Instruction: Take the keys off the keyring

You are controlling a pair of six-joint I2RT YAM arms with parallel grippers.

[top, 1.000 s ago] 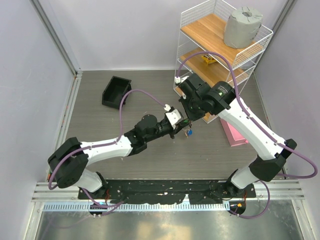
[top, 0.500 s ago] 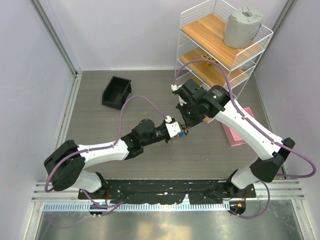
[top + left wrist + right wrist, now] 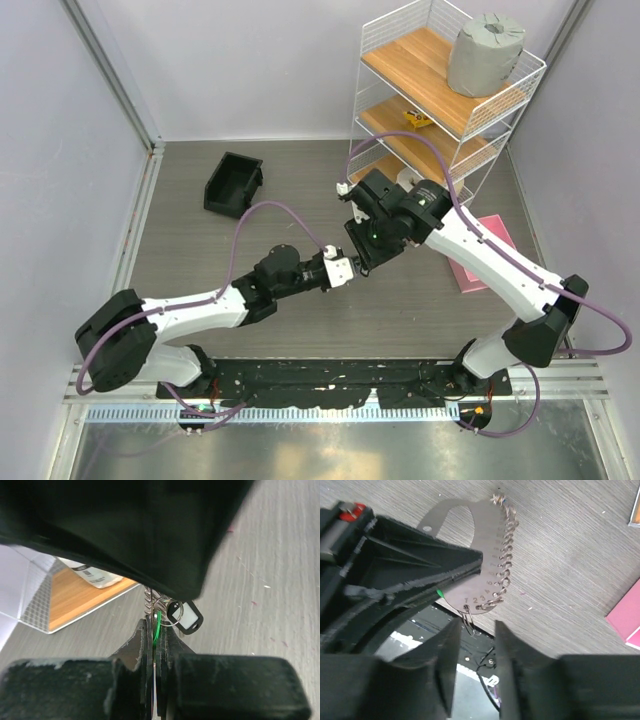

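Observation:
The keyring hangs between the two grippers. In the right wrist view it shows as a flat grey numbered plate [image 3: 470, 555] with a row of small wire rings [image 3: 504, 560] along one edge. A wire loop [image 3: 167, 611] and a black-framed pale tag [image 3: 185, 617] dangle from it. My left gripper [image 3: 154, 626] [image 3: 345, 270] is shut on the plate's edge. A green sliver [image 3: 158, 625], apparently a key's head, is pinched in with the plate. My right gripper [image 3: 477, 630] [image 3: 360, 252] stands open just below the plate, a small loop [image 3: 469, 622] between its fingers. No other keys show.
A black bin [image 3: 233, 183] sits at the back left. A white wire shelf [image 3: 450, 85] with wooden boards holds a grey roll [image 3: 485, 52] and a yellow item [image 3: 418, 120]. A pink flat box [image 3: 470, 258] lies on the floor right of the arms.
My right gripper has opened and let go of the keyring. Both grippers have shifted left and toward the near edge. The blue key seen hanging earlier no longer shows.

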